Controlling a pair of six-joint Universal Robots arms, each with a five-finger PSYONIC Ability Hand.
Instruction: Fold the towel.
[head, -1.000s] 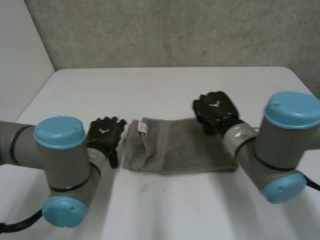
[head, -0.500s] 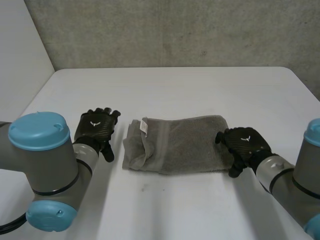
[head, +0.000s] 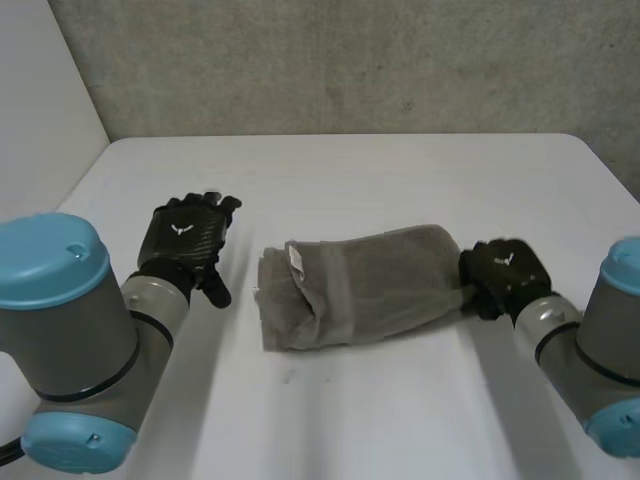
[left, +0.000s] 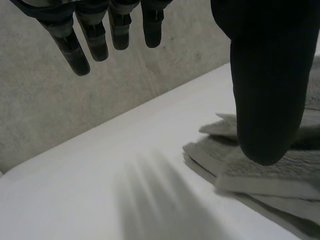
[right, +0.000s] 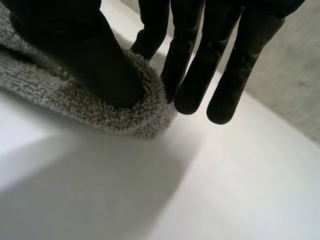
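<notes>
The right hand (head: 508, 270) seems to pinch one end of the towel (head: 380, 285), so carry it over evenly while the open, spread left hand (head: 185, 237) hovers clear of the other.

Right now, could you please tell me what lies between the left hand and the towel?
The stretch is bare white table; the left hand is clear of the towel, as the head view shows.
</notes>
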